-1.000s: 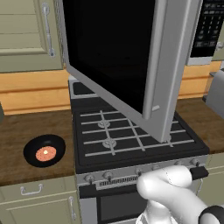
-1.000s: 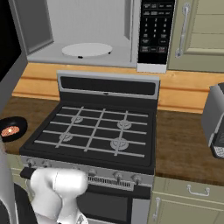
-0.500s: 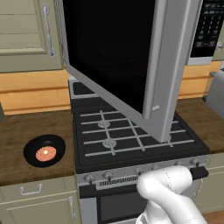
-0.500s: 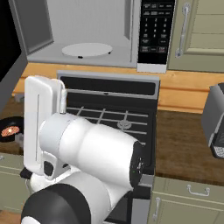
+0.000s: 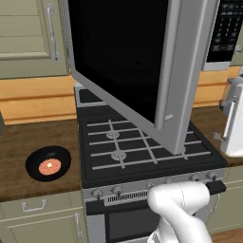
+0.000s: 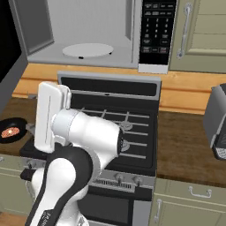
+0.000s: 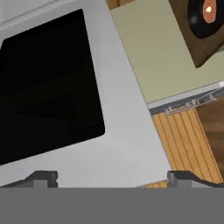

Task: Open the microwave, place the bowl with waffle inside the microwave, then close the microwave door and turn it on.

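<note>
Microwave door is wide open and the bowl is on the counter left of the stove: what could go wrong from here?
The open microwave door hangs over the stove, so the arm could knock it when lifting the bowl toward the cavity. The open gripper is raised and well away from the bowl. A tilted bowl might spill the waffle.

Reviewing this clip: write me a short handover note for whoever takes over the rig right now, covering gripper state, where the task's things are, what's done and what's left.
Gripper: open and empty, seen in the hand view, pointing at the black glass of the microwave door with nothing between the tips.
Silver-grey microwave: cavity open above the black gas stove, its white round turntable plate bare.
Silver-framed microwave door: swung wide open over the stove.
Small black bowl with the orange waffle in it: on the brown wooden counter left of the stove.
Done: door opened.
Left: pick up the bowl, put it in the microwave, close the door, turn it on.
</note>
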{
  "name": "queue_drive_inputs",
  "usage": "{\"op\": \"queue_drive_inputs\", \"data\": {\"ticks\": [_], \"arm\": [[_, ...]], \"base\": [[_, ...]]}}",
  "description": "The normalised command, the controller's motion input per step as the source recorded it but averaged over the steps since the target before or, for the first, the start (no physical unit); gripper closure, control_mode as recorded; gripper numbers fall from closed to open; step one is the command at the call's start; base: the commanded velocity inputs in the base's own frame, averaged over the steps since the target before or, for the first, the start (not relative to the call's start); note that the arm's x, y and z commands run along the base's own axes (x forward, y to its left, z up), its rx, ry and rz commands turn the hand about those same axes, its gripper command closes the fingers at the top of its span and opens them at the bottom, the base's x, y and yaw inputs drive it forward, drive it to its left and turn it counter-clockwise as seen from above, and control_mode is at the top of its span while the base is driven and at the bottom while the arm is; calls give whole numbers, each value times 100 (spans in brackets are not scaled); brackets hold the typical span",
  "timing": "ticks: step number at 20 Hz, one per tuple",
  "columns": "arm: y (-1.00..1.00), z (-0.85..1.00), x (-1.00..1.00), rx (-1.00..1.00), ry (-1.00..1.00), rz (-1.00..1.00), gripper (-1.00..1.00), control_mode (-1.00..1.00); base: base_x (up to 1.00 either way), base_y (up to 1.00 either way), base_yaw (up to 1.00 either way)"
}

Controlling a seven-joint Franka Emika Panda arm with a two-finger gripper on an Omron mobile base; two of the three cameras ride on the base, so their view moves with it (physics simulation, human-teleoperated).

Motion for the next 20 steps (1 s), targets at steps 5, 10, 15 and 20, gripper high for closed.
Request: {"op": "queue_drive_inputs", "data": {"ticks": [5, 10, 15, 20], "arm": [[64, 0, 71, 0, 0, 11, -100, -100], [84, 0, 24, -1, 0, 15, -100, -100], [80, 0, 7, -4, 0, 14, -100, -100], [75, 0, 0, 0, 0, 6, -100, -100]], "base": [[0, 0, 0], [0, 0, 0], [0, 0, 0], [0, 0, 0]]}}
